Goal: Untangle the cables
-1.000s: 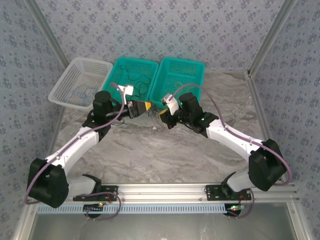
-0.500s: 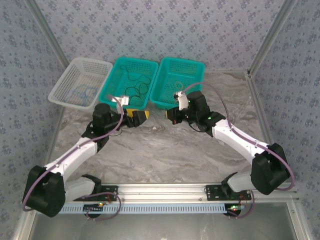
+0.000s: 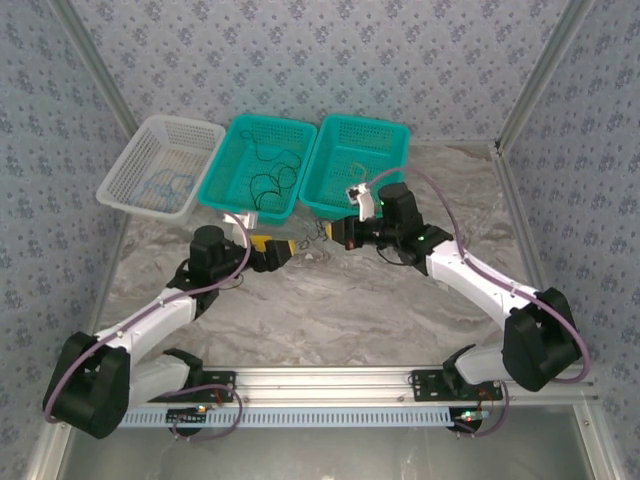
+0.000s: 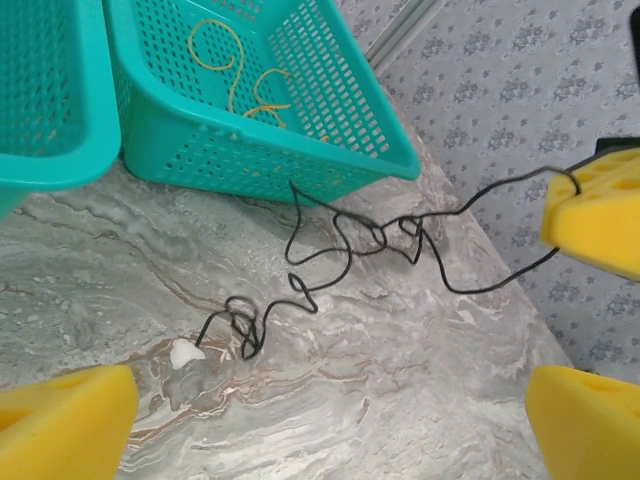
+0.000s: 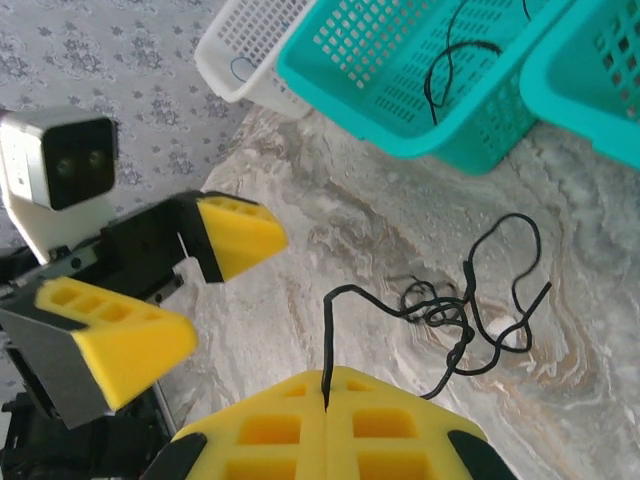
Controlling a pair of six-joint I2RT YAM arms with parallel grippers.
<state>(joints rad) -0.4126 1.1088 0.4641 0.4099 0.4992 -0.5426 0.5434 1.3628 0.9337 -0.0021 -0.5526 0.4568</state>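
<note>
The left arm (image 3: 150,310), white with black joints, reaches forward and inward. The left pincer (image 3: 283,250), with yellow foam pads, has its jaws wide apart and holds nothing. The right arm (image 3: 470,280), of the same make, bends inward to face it. The right pincer (image 3: 338,236) is closed, with a thin black cable (image 5: 326,340) pinched between its pads. The two pincers are near each other, not touching.
</note>
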